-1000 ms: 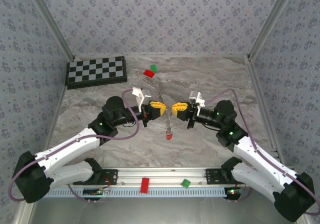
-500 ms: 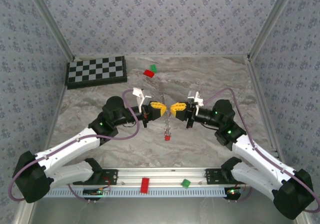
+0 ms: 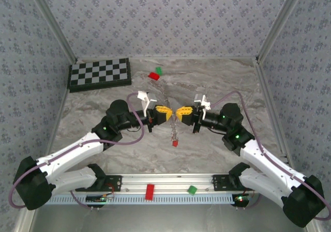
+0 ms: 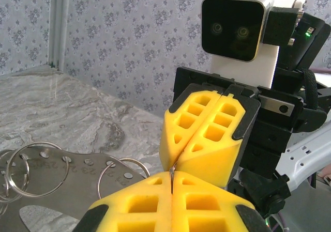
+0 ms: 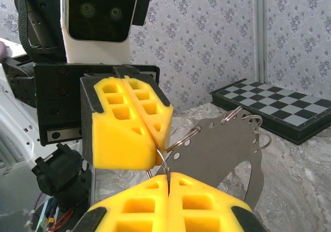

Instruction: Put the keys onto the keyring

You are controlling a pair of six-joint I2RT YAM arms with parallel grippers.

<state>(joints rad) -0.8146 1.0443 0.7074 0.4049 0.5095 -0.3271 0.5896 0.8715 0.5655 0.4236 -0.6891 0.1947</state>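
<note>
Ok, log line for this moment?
left jaws: shut on keyring | right jaws: shut on keyring | key: on chain under jaws

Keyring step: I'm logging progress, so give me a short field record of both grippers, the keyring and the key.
left gripper: shut on the keyring
right gripper: shut on the keyring too, tip to tip with the left gripper
keyring: grey plate carrying several wire rings
red key: on a thin chain below the two grippers
</note>
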